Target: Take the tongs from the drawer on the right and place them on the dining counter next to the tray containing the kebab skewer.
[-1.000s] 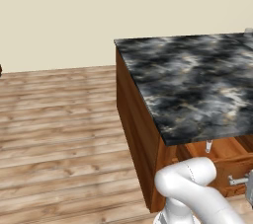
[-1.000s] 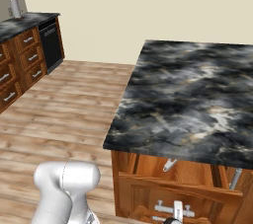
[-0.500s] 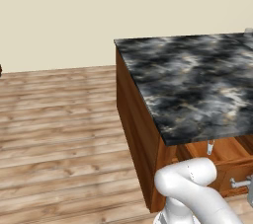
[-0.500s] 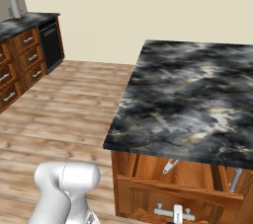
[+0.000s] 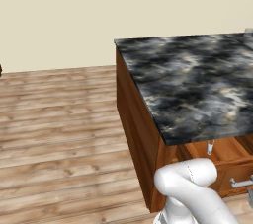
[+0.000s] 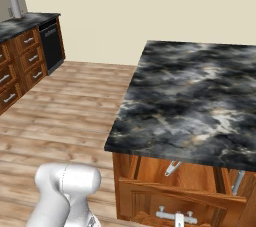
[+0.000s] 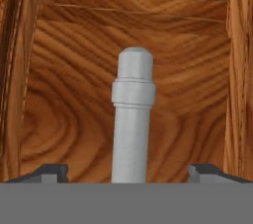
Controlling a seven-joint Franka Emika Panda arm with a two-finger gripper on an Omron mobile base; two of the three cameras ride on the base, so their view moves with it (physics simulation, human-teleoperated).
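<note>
The gripper [image 7: 128, 171] stands wide, its 2 fingertips [image 7: 49, 172] clear of the grey drawer handle [image 7: 132, 114] rising between them. Behind the handle lies the wooden drawer front [image 7: 74, 104]. Above that drawer spreads the dining counter [image 6: 200, 96], bare black marbled stone

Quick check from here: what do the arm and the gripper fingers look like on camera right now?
The arm is glossy white with smooth, rounded, tube-like links and a bulbous joint housing; no cables or markings show. The gripper shows two small dark finger tips with blocky, angled ends.
</note>
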